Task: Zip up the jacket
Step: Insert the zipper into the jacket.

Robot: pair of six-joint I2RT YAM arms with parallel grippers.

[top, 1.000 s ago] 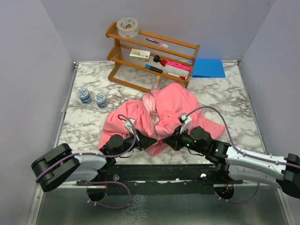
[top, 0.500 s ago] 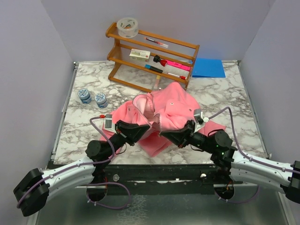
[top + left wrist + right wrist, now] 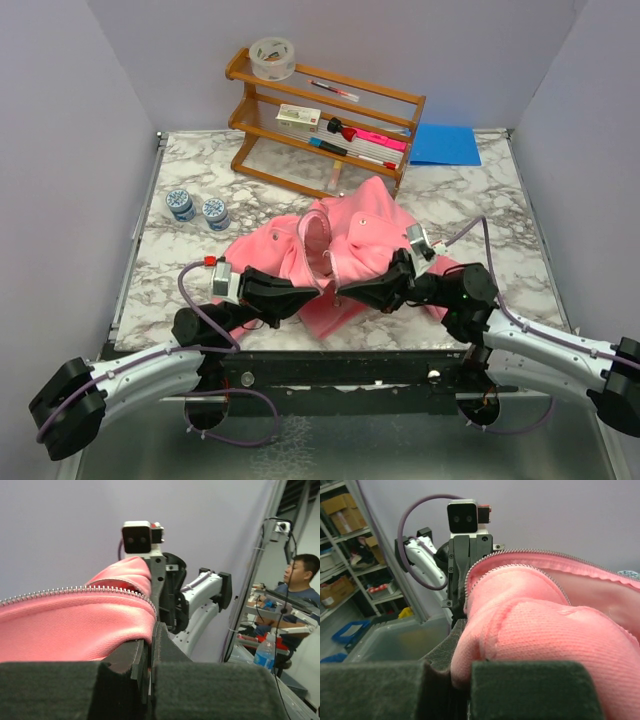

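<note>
2 grips held | left gripper (image 3: 316,291) clamped shut on jacket (image 3: 365,228) hem, 7 o'clock | right gripper (image 3: 347,293) clamped likewise, 6 o'clock | jacket bunched mid-desk (image 3: 480,205), front unzipped

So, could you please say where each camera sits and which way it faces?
Top external: above and behind the bases, looking down on table, jacket, left arm and right arm.
Left wrist: on the left arm, looking past the left hand at the zipper and right arm.
Right wrist: on the right arm, looking past the right hand at the left arm.
Shared: both wrist views show the jacket.
</note>
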